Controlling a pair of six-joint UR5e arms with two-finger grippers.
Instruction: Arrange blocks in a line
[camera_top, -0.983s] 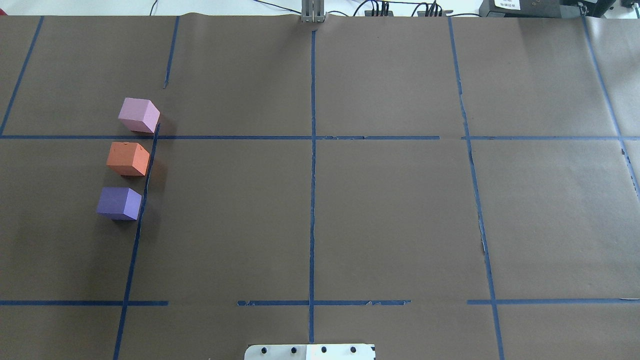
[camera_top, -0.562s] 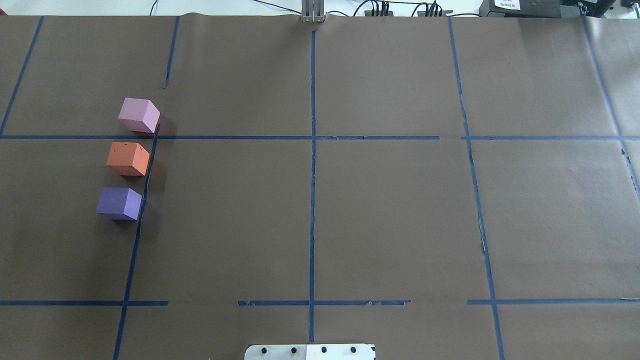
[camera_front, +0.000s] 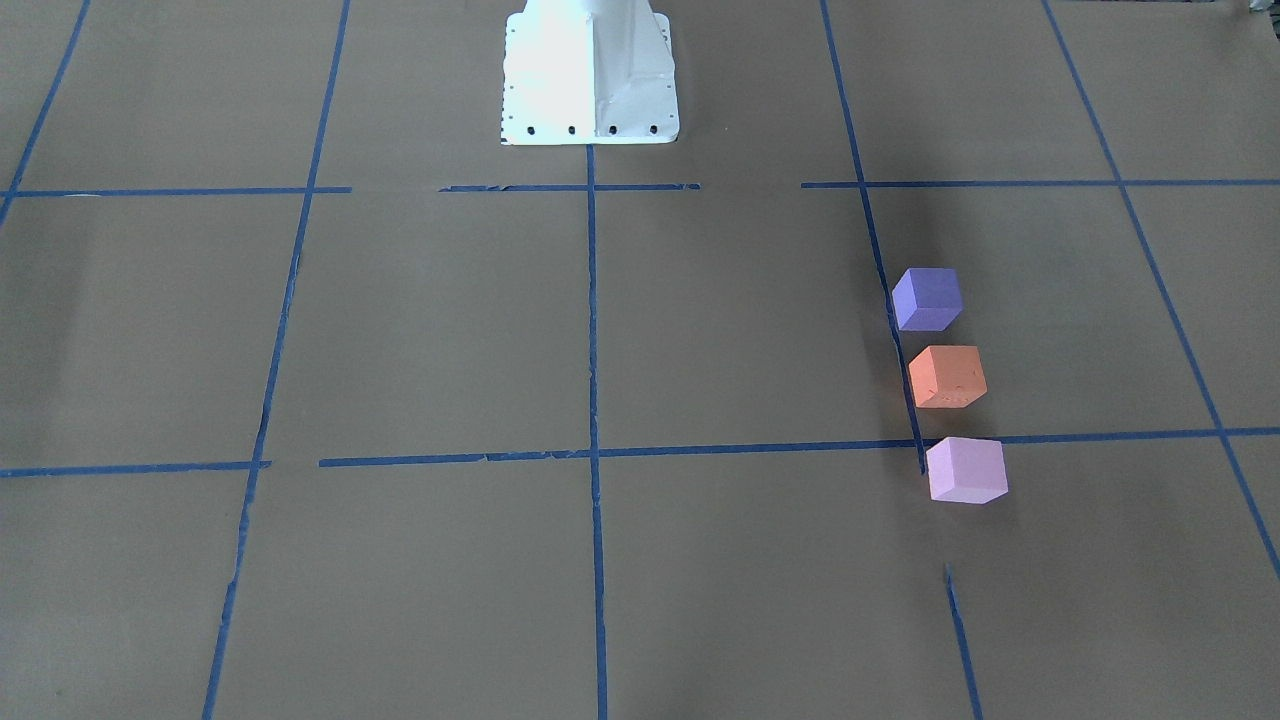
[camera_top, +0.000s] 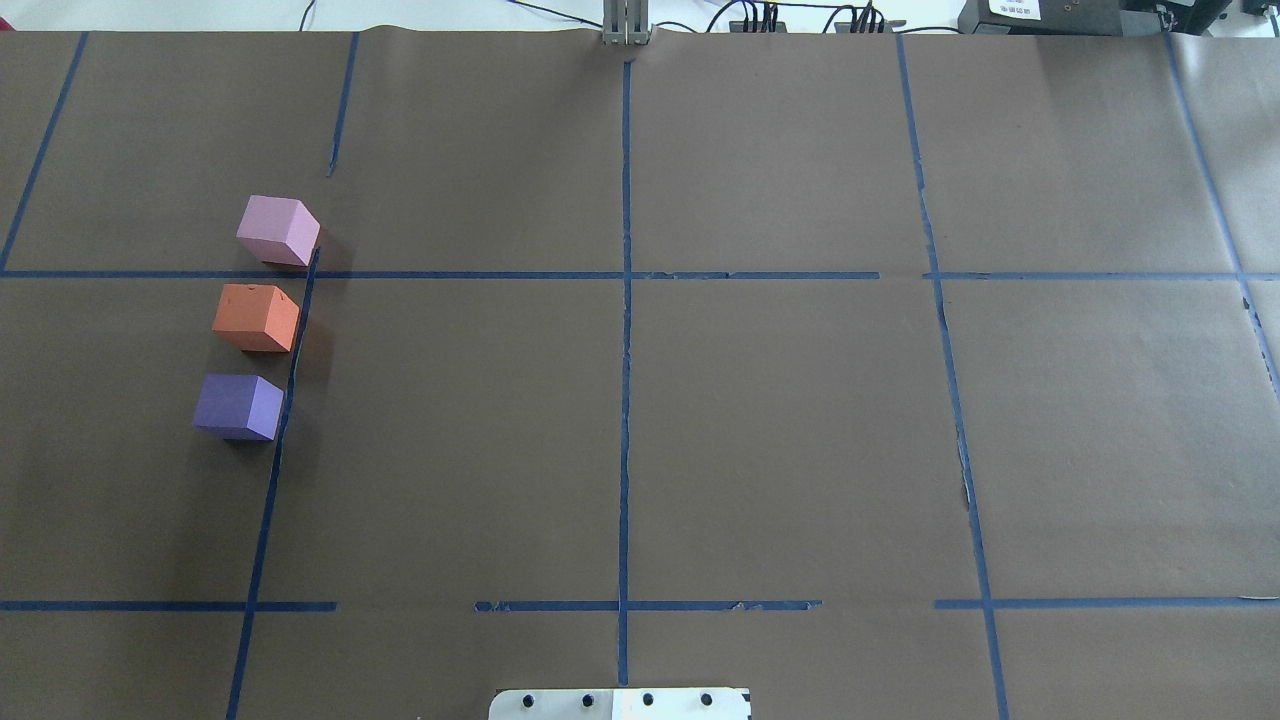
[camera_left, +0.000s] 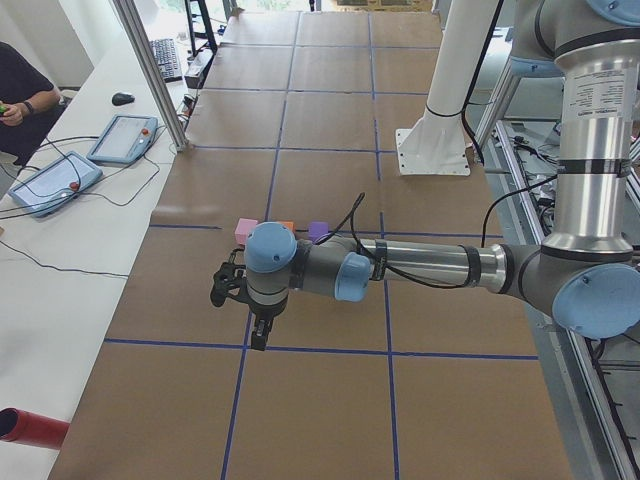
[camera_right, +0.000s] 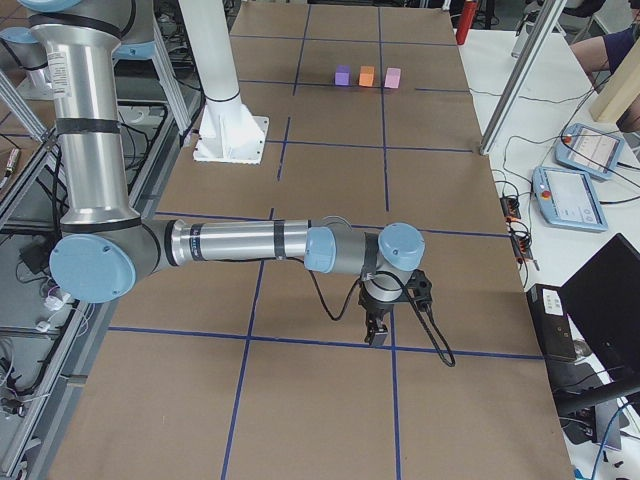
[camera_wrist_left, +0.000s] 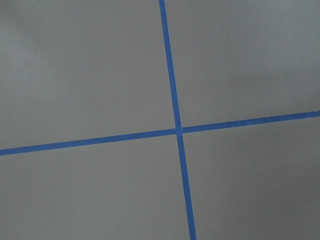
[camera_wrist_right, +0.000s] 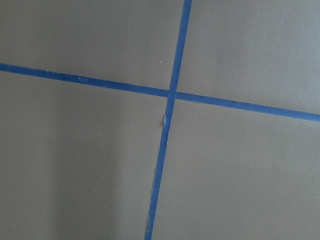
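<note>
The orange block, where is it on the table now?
In the overhead view the orange block sits on the view's left side, between the pink block beyond it and the blue-violet block nearer the robot's base.

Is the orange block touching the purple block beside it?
Apart. The overhead view shows a strip of bare brown paper between the orange block and the purple block.

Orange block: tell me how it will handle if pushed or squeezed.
The orange block looks matte, with small nicks on its top. It is probably soft foam: light, grippy, and likely to give under a squeeze. It rests on a flat face, so a push should slide it, not roll it.
</note>
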